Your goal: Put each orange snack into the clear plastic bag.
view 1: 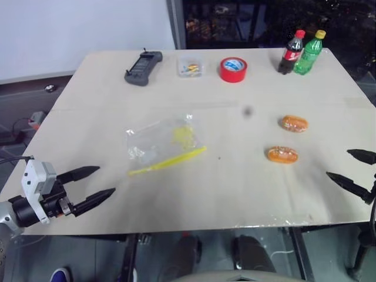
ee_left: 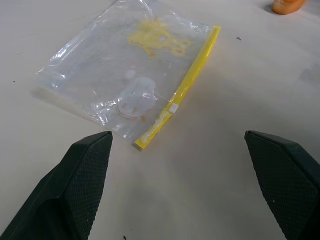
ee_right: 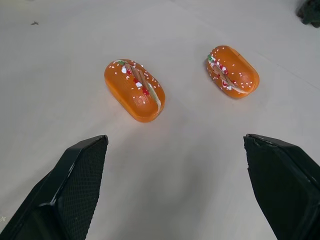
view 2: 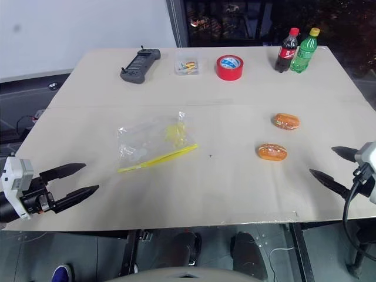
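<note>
Both snacks [view 1: 282, 154] [view 1: 294, 123] are lying bare on the table [view 1: 235, 194], well apart from the bag [view 1: 161, 141] — nothing is being held by the wide-open left gripper [view 1: 97, 183] or right gripper [view 1: 352, 167]. Smooth snacks are likely being risked slipping; the flat bag mouth may be missed.

Two orange snacks [view 1: 293, 123] [view 1: 282, 154], one clear plastic bag [view 1: 161, 143], two bottles [view 1: 292, 51] [view 1: 309, 51], one tape roll [view 1: 233, 69].

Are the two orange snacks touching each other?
Apart. The right wrist view shows bare table between the near orange snack and the far orange snack.
</note>
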Robot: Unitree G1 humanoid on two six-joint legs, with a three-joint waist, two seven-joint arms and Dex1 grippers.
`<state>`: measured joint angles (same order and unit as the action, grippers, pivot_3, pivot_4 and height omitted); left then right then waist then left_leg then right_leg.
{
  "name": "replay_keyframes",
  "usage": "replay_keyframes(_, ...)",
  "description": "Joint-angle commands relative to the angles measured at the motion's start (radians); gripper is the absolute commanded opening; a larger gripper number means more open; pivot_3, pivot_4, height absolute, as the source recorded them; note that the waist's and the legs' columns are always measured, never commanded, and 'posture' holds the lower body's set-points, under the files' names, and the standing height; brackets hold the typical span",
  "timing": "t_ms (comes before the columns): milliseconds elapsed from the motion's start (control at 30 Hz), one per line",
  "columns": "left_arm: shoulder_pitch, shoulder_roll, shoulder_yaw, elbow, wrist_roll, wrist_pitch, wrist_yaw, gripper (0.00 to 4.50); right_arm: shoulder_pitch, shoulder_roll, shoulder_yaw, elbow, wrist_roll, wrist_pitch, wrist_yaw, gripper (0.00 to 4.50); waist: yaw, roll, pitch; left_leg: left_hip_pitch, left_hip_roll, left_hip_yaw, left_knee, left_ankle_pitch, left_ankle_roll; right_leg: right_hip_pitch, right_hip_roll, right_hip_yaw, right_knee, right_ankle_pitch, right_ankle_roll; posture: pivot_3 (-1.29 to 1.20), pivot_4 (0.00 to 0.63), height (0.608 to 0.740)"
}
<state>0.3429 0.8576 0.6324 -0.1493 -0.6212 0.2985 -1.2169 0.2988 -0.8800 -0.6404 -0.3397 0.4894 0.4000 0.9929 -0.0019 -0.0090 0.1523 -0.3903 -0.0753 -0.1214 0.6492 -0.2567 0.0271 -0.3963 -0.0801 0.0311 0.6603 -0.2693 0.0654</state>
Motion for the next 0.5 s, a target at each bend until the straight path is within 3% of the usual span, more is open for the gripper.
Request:
replay_keyframes(33, 0.001, 0.0, 0.03, -0.036, -0.02, 0.005, 0.006, 4.5, -0.021, -0.012, 0.006, -0.038, 0.023, 0.017, -0.006, 4.46, 0.0, 0.0, 0.0, 0.0, 0.0, 0.0, 0.0, 0.0, 0.0, 0.0, 0.0, 0.0, 0.0, 0.0, 0.0, 0.0, 0.15, 0.74)
replay_keyframes(367, -0.091, -0.068, -0.059, -0.112, 0.001, 0.064, 0.192, 4.5, -0.103, 0.023, 0.077, -0.084, 0.056, 0.019, -0.04, 4.46, 0.005, 0.0, 0.0, 0.0, 0.0, 0.0, 0.0, 0.0, 0.0, 0.0, 0.0, 0.0, 0.0, 0.0, 0.0, 0.0, 0.15, 0.74)
replay_keyframes(500, -0.139, -0.054, -0.084, -0.157, -0.096, 0.326, 0.339, 4.5, -0.251, 0.055, 0.252, -0.155, 0.119, 0.004, 0.006, 4.46, -0.004, 0.0, 0.001, 0.0, 0.0, 0.0, 0.0, 0.0, 0.0, 0.0, 0.0, 0.0, 0.001, 0.0, 0.0, 0.0, 0.15, 0.74)
